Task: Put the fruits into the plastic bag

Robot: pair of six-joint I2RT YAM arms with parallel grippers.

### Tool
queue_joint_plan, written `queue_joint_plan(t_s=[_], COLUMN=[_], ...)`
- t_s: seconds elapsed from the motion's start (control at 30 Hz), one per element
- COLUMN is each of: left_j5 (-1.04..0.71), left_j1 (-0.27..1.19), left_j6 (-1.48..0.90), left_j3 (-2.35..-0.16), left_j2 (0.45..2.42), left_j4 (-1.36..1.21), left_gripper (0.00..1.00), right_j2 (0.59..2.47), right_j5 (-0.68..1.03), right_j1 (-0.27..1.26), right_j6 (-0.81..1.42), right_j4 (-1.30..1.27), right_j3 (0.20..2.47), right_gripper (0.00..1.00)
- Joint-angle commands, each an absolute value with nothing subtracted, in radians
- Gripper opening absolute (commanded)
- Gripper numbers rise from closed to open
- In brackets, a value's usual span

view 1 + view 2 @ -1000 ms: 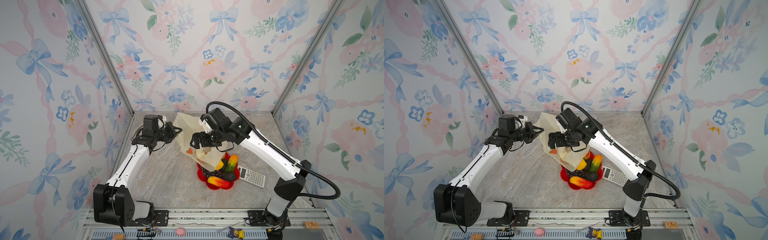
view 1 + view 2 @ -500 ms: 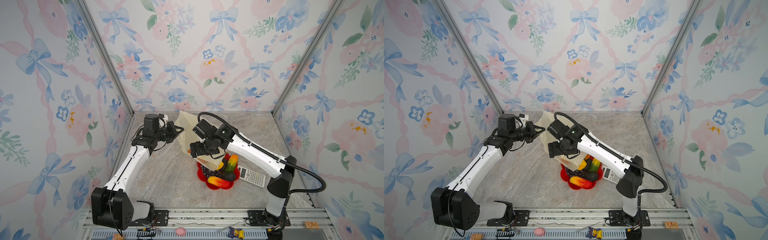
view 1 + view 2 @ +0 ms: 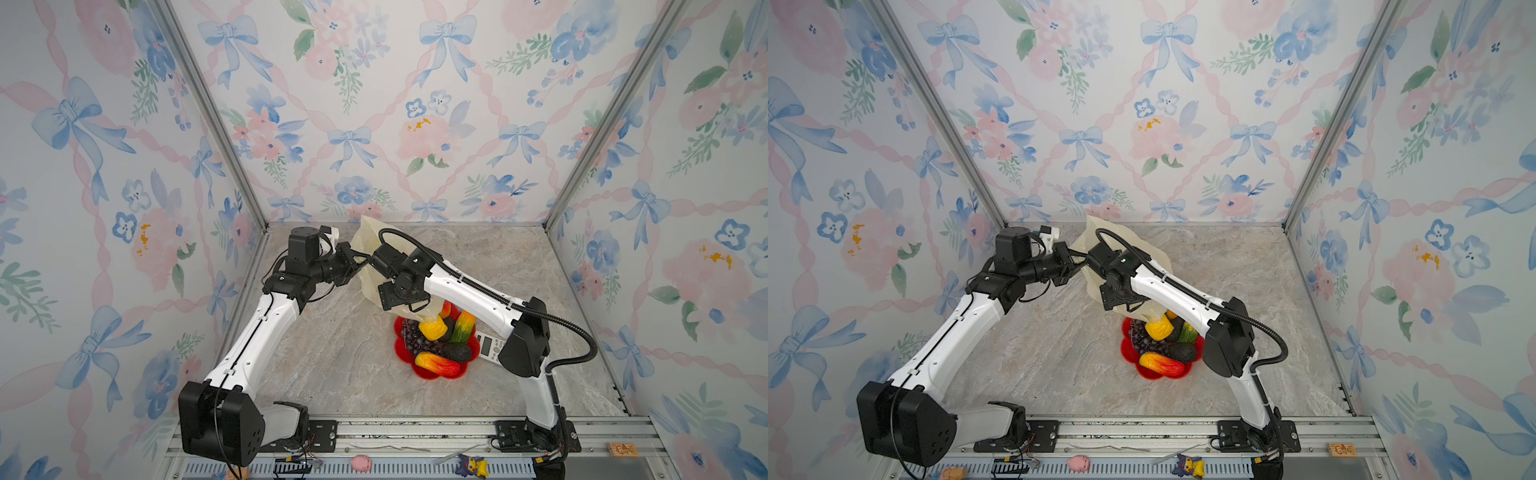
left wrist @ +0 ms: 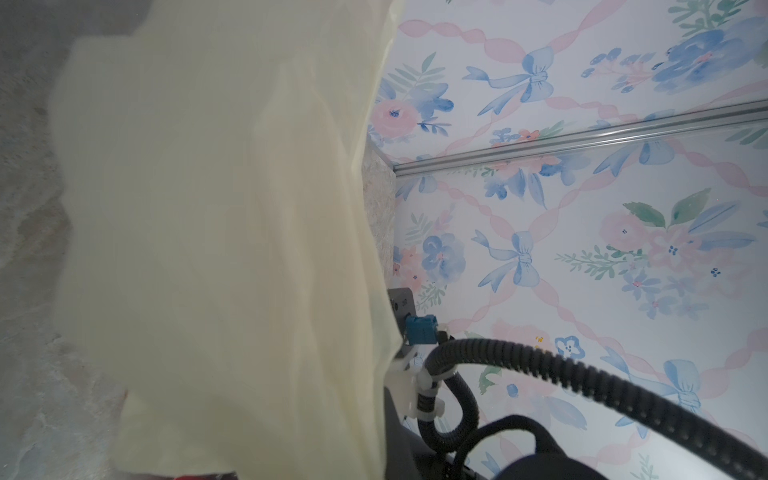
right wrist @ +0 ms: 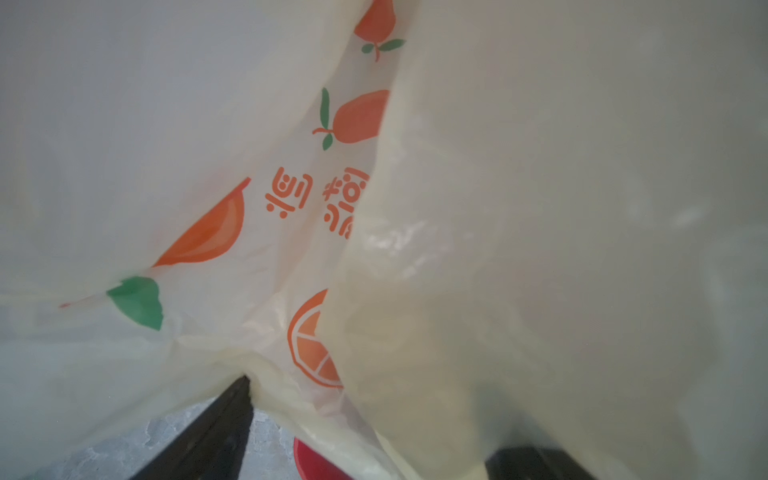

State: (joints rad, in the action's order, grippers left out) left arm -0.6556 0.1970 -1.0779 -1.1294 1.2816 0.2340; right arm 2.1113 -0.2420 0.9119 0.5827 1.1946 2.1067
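We note: left tool [image 3: 358, 261] clamped on the plastic bag [image 3: 368, 237], its top raised off the bench [image 3: 332, 357]; right tool [image 5: 374, 419] spread apart against the film. Fruits [image 3: 434, 328] sit in red dish [image 3: 401, 353].

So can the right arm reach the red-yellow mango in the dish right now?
Probably not directly: the right gripper is draped in the plastic bag, though the red-yellow mango itself lies uncovered.

Left gripper [image 3: 360, 259] pinched closed, arm stretched toward centre. Right gripper [image 3: 399, 297] just beside it, angled down, jaws apart.
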Motion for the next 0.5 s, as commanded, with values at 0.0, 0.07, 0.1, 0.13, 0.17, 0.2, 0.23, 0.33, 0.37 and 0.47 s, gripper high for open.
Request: queue_joint_plan(t_s=[0.0,0.07,0.1,0.13,0.17,0.2,0.23,0.33,0.37,0.47], left_j5=[-0.673,-0.674,-0.674,-0.675,-0.674,-0.674,-0.676,-0.681,-0.681,-0.681], left_j1=[0.199,0.199,0.197,0.196,0.197,0.195,0.197,0.198,0.201,0.205], left_j6=[-1.072,-1.068,-1.064,-1.062,-1.060,-1.058,-1.056,-1.054,-1.052,-1.052], left_j3=[-1.149,-1.144,-1.141,-1.136,-1.134,-1.132,-1.134,-1.139,-1.143,-1.145], left_j2=[1.275,1.276,1.278,1.278,1.278,1.278,1.279,1.281,1.282,1.279], left_j4=[0.233,0.233,0.233,0.233,0.233,0.235,0.236,0.239,0.242,0.243], left_gripper=[0.00,0.00,0.00,0.00,0.00,0.00,0.00,0.00,0.00,0.00], right_j2=[2.113,2.082,2.059,2.026,2.000,1.969,1.939,1.876,1.866,1.869], right_j5=[-0.255,-0.219,-0.182,-0.147,-0.132,-0.107,-0.073,0.022,0.048,0.069], right_j1=[0.900,0.892,0.882,0.867,0.853,0.835,0.815,0.754,0.742,0.725], right_j6=[0.546,0.544,0.547,0.562,0.581,0.606,0.618,0.733,0.757,0.790], right_j4=[1.207,1.151,1.109,1.061,1.027,0.978,0.921,0.751,0.706,0.641], right_j3=[2.152,2.118,2.085,2.037,1.998,1.945,1.886,1.733,1.702,1.681], right_gripper=[0.84,0.84,0.84,0.84,0.84,0.84,0.83,0.81,0.80,0.78])
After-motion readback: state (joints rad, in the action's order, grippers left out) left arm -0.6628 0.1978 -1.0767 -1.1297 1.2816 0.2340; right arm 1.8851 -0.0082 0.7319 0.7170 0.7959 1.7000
